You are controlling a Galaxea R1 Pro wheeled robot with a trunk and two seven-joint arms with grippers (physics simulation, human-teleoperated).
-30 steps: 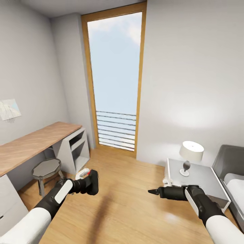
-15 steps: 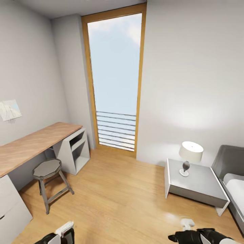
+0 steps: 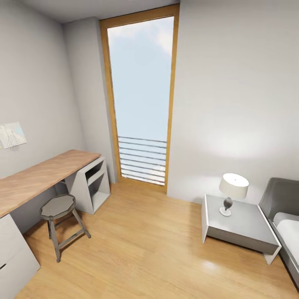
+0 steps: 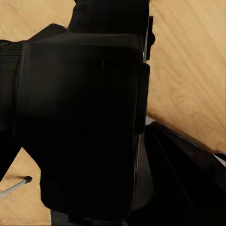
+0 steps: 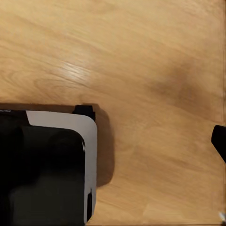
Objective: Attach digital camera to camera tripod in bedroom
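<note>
The digital camera [image 4: 80,127], a big black block close to the lens, sits in the left end effector; its grip cannot be told, nor the right's. Wood floor [image 3: 141,249], stool [image 3: 58,207], worktop [image 3: 37,174], window [image 3: 141,95] lie ahead.

A bedroom: bed [image 3: 286,224], nightstand lamp [image 3: 233,190], desk [image 3: 37,176] (stool [image 3: 58,209] beneath).

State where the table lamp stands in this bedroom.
In the head view the table lamp stands at the right, on the grey bedside table between the window and the bed.
</note>
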